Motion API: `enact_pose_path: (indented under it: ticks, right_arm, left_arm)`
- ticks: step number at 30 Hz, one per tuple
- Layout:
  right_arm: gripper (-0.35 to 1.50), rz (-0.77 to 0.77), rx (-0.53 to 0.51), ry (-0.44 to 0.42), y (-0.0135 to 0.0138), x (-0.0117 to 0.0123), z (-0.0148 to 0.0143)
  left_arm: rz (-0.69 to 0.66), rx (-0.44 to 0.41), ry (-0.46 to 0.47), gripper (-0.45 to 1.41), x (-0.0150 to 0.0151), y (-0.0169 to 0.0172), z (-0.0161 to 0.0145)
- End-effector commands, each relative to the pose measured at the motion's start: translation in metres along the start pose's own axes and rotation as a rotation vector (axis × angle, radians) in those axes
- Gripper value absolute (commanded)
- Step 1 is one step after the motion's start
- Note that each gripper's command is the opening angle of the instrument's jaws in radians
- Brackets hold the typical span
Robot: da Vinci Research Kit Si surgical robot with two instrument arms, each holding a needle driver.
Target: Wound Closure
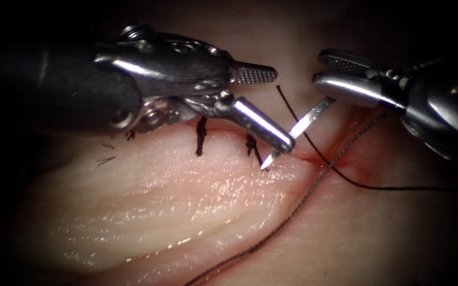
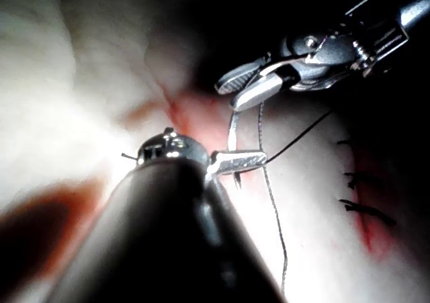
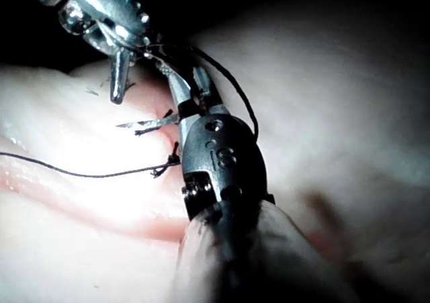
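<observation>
The tissue [image 1: 186, 201] lies pale below the cut [image 1: 314, 158], which runs across the endoscope view.

Furthest left of the cut's open end, the left tool [image 1: 282, 108] has its jaws spread wide and grips nothing. Its lower jaw lies across the needle [image 1: 303, 123], just behind the tip.

The tip sits at the cut's edge beside the nearest stitch [image 1: 251, 144]. It is bare to see and seems to rest on the surface rather than in the tissue.

Right of the cut's open end, the right tool [image 1: 320, 69] has its jaws open and does not grip the needle, whose back part passes beneath the lower jaw, and the needle slants down from there towards the cut.

By my judgement, the left jaws are placed to take the needle. To do that well, they should close on the needle's body behind the tip, never on the point. The right tool should keep still until that grip is sure, and the thread [image 1: 314, 145] must stay out of the jaws.

- One needle.
- Two tools.
- Three stitches left of the needle, the furthest partly under the left tool.
- Two lines of thread, crossing just right of the needle at the cut.
- A few cut ends [image 1: 107, 159], far left.
</observation>
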Motion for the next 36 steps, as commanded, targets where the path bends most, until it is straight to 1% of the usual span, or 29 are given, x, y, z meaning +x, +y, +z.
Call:
enact_pose_path:
  ticks: [1,4,5,6,7,8,9,12,14,15,16,17,18,19,20,21,23,24,27,28,29,30,31,33,34,36]
  right_arm:
    - [-0.35,-0.015,0.006,0.011,0.0002,0.0001,0.0008]
    - [-0.35,-0.027,0.010,0.012,0.0001,0.0002,0.0009]
    - [-0.35,-0.046,0.016,0.009,0.0001,0.0002,0.0011]
    - [-0.35,-0.052,0.018,0.012,0.0000,0.0002,0.0012]
    - [-0.35,-0.067,0.030,0.015,-0.0001,0.0002,0.0015]
    - [-0.35,-0.067,0.030,0.015,-0.0001,0.0002,0.0015]
    - [-0.35,-0.089,0.036,0.012,-0.0003,0.0001,0.0018]
    - [-0.35,-0.091,0.042,0.012,-0.0005,0.0001,0.0021]
    - [-0.35,-0.099,0.045,0.012,-0.0006,0.0001,0.0023]
    - [-0.35,-0.105,0.048,0.012,-0.0007,0.0001,0.0023]
    - [-0.35,-0.106,0.048,0.012,-0.0007,0.0001,0.0023]
    - [-0.35,-0.106,0.048,0.012,-0.0007,0.0001,0.0023]
    - [-0.35,-0.106,0.051,0.010,-0.0008,0.0001,0.0023]
    - [-0.35,-0.113,0.051,0.011,-0.0008,0.0001,0.0023]
    - [-0.35,-0.113,0.051,0.011,-0.0008,0.0001,0.0023]
    - [-0.35,-0.113,0.051,0.011,-0.0008,0.0001,0.0023]
    - [-0.35,-0.112,0.051,0.011,-0.0009,0.0002,0.0023]
    - [-0.35,-0.112,0.052,0.012,-0.0010,0.0003,0.0023]
    - [-0.35,-0.114,0.054,0.015,-0.0012,0.0004,0.0026]
    - [-0.25,-0.081,0.019,0.009,-0.0016,0.0004,0.0027]
    - [-0.08,-0.069,0.007,0.012,-0.0017,0.0004,0.0027]
    - [0.17,-0.033,-0.017,0.031,-0.0019,0.0004,0.0028]
    - [0.34,0.005,-0.056,0.043,-0.0020,0.0004,0.0028]
    - [0.66,0.028,-0.113,0.045,-0.0020,0.0005,0.0028]
    - [0.79,0.029,-0.128,0.036,-0.0020,0.0005,0.0028]
    - [0.98,0.034,-0.164,0.036,-0.0019,0.0006,0.0028]
  left_arm:
    - [-0.008,0.004,-0.009,1.06,-0.0001,-0.0010,0.0008]
    - [-0.012,-0.001,-0.010,1.06,-0.0005,-0.0013,0.0013]
    - [-0.011,-0.034,-0.017,1.06,-0.0009,-0.0013,0.0018]
    - [-0.008,-0.045,-0.019,1.06,-0.0009,-0.0013,0.0020]
    - [-0.017,-0.084,-0.028,1.06,-0.0009,-0.0009,0.0026]
    - [-0.017,-0.084,-0.028,1.06,-0.0009,-0.0009,0.0026]
    - [-0.032,-0.113,-0.035,1.06,-0.0007,-0.0004,0.0030]
    - [-0.041,-0.131,-0.039,1.06,-0.0004,0.0000,0.0035]
    - [-0.061,-0.141,-0.044,1.01,-0.0002,0.0000,0.0038]
    - [-0.063,-0.127,-0.040,0.89,-0.0002,-0.0002,0.0038]
    - [-0.061,-0.127,-0.040,0.73,-0.0002,-0.0004,0.0037]
    - [-0.060,-0.129,-0.041,0.42,-0.0002,-0.0006,0.0036]
    - [-0.103,-0.133,-0.047,-0.28,-0.0002,-0.0011,0.0032]
    - [-0.107,-0.135,-0.049,-0.38,-0.0002,-0.0013,0.0031]
    - [-0.107,-0.135,-0.049,-0.38,-0.0002,-0.0013,0.0031]
    - [-0.126,-0.132,-0.067,-0.45,-0.0006,-0.0016,0.0030]
    - [-0.135,-0.128,-0.077,-0.45,-0.0008,-0.0016,0.0029]
    - [-0.174,-0.129,-0.085,-0.45,-0.0010,-0.0017,0.0029]
    - [-0.197,-0.135,-0.090,-0.45,-0.0010,-0.0018,0.0029]
    - [-0.204,-0.147,-0.059,-0.45,-0.0008,-0.0017,0.0030]
    - [-0.205,-0.158,-0.031,-0.45,-0.0007,-0.0018,0.0031]
    - [-0.193,-0.186,0.036,-0.45,-0.0007,-0.0017,0.0032]
    - [-0.191,-0.169,0.079,-0.45,-0.0006,-0.0017,0.0033]
    - [-0.176,-0.143,0.133,-0.45,-0.0004,-0.0014,0.0035]
    - [-0.178,-0.141,0.149,-0.45,-0.0004,-0.0013,0.0035]
    - [-0.182,-0.140,0.185,-0.45,-0.0005,-0.0009,0.0038]
